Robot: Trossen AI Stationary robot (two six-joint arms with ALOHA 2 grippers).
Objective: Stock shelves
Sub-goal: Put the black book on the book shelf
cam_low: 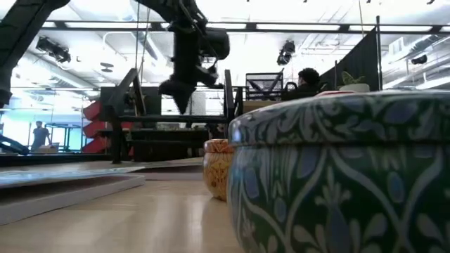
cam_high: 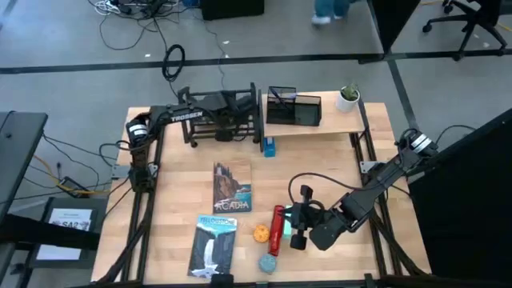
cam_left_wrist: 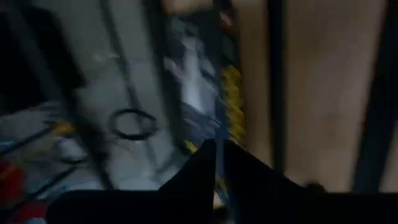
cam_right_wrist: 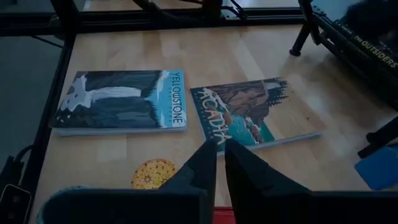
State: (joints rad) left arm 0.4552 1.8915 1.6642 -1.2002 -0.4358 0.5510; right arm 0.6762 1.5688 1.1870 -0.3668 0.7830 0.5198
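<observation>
Grey floor [cam_high: 72, 88] beyond my left gripper [cam_high: 222, 132], tangled cables [cam_high: 136, 10] and a cable coil [cam_high: 174, 58] on it, office chair [cam_high: 472, 24] far behind my right gripper [cam_high: 298, 228], ceiling light strips [cam_low: 295, 27] overhead, black partition [cam_low: 365, 53] at the side.

My high camera looks straight down on the whole counter [cam_high: 320, 172]. My low one sits at counter level, pressed close to a patterned bowl [cam_low: 344, 176]. The right wrist camera faces the Acadia book [cam_right_wrist: 252, 115], which the high view shares.
</observation>
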